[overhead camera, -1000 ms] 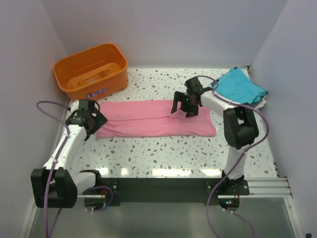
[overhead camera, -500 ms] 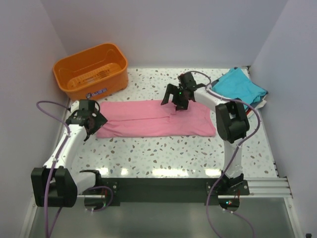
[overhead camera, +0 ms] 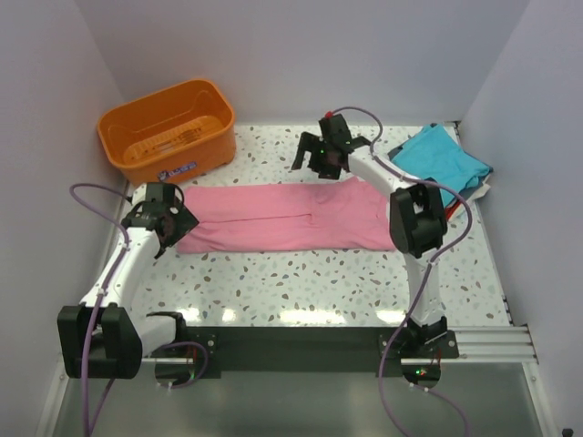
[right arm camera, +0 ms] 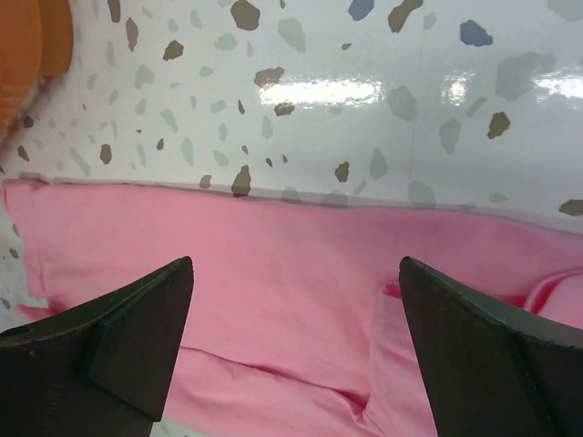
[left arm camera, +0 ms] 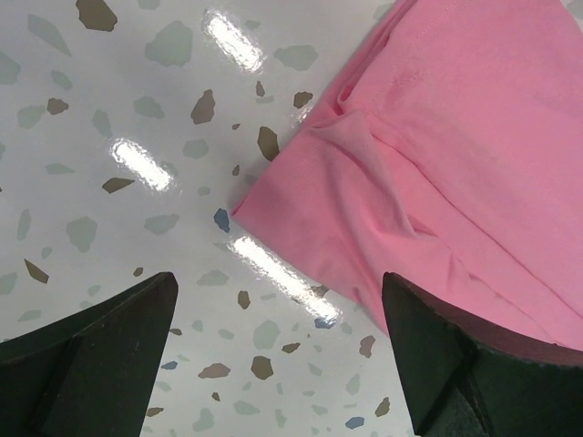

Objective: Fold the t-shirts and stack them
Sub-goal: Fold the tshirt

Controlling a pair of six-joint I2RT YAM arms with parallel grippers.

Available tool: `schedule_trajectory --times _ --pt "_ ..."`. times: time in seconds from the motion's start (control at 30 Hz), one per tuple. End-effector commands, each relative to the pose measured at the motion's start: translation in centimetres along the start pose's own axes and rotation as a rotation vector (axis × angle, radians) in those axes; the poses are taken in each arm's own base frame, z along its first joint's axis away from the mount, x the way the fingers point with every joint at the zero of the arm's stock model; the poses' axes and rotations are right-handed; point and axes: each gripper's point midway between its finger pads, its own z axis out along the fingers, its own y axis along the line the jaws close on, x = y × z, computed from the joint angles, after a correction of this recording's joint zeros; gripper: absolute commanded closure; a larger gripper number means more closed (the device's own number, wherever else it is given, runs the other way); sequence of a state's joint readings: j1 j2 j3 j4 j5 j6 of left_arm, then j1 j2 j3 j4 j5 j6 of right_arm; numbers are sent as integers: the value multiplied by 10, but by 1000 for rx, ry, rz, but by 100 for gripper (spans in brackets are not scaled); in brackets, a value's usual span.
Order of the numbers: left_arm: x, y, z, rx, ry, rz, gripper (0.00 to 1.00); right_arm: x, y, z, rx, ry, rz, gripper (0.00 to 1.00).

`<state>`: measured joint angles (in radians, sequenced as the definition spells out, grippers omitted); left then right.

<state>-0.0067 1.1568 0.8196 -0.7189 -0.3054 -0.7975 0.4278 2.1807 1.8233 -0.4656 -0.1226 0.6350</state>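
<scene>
The pink t-shirt (overhead camera: 282, 218) lies flat across the middle of the table, folded into a long strip. My left gripper (overhead camera: 168, 226) is open and empty just above the strip's left end. In the left wrist view the shirt's corner (left arm camera: 301, 182) lies ahead of the open gripper (left arm camera: 278, 284). My right gripper (overhead camera: 315, 166) is open and empty, hovering over the strip's far edge. The right wrist view shows the pink cloth (right arm camera: 273, 273) below the open gripper (right arm camera: 296, 266). A folded teal t-shirt (overhead camera: 444, 157) tops a stack at the back right, with a white edge (overhead camera: 483, 189) beneath it.
An orange plastic basket (overhead camera: 168, 127) stands at the back left; its corner shows in the right wrist view (right arm camera: 32, 45). Walls close in the table on the left, back and right. Speckled tabletop (overhead camera: 301, 282) lies between the shirt and the arm bases.
My right gripper has moved from the middle of the pink shirt back and to the left, over its far edge. The left arm and the shirt have not moved.
</scene>
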Motion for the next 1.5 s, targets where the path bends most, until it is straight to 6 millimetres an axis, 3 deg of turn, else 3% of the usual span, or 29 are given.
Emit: schedule_trajectory --times 0.0,0.03,0.07,0.1,0.13,0.17,0.2,0.23,0.3,0.33,0.37,0.47,0.53,0.63,0.7,0.8,0.87,0.9,0.97,1.0,1.07,1.1,1.17,1.2,1.23,1.47 --pt "-7 -11 -1 54 -12 22 0 -25 0 -42 76 -86 -76 1" --pt "-7 -14 -1 71 -11 28 0 -16 -9 -45 98 -64 -79 1" --pt "-6 -22 -3 112 3 36 0 -17 -10 -62 110 -85 -82 1" --pt "-11 -33 -3 167 -13 55 0 5 -33 -63 171 -47 -80 1" --pt "-7 -46 -4 236 15 73 0 6 -34 -83 172 -76 -81 1" --pt "-6 -57 -5 279 18 95 0 16 -43 -90 192 -74 -79 1" --pt "-8 -68 -6 312 14 116 0 25 -55 -95 228 -73 -62 1" --pt "-8 -81 -5 327 27 138 0 56 -80 -94 281 -14 -53 1" --pt "0 -106 -6 342 19 210 0 73 -94 -106 311 -6 -33 2" --pt "-5 -122 -9 361 -3 239 0 96 -110 -104 342 45 -30 1" --pt "8 -131 7 344 35 284 0 104 -118 -102 359 57 -29 1" --pt "27 -141 43 291 146 336 0 114 -141 -93 447 91 -54 1" --pt "42 -132 66 219 197 338 0 117 -154 -84 519 133 -76 1" --pt "60 -116 83 170 230 342 0 111 -165 -72 592 147 -114 1" --pt "67 -109 88 155 239 337 0 106 -165 -60 599 158 -141 1" --pt "87 -79 93 71 279 339 0 89 -156 -42 571 157 -181 1" --pt "96 -68 87 61 293 336 0 93 -158 -20 556 214 -227 1" --pt "110 -54 85 41 321 337 0 76 -146 -12 527 184 -241 1" --pt "121 -44 72 41 334 310 0 77 -151 9 532 227 -293 1" --pt "128 -39 67 41 345 302 0 55 -138 15 508 182 -310 1" --pt "155 -29 52 70 395 259 0 59 -142 35 507 233 -352 1" --pt "175 -15 48 70 438 260 0 43 -128 43 468 200 -351 1" --pt "199 -25 33 153 503 189 0 50 -125 60 437 231 -330 1" --pt "217 -11 30 149 541 184 0 40 -113 64 400 206 -323 1" --pt "233 -16 19 201 588 195 0 43 -104 68 349 219 -313 1" --pt "295 -19 -17 228 703 178 0 20 -62 98 155 98 -284 1"
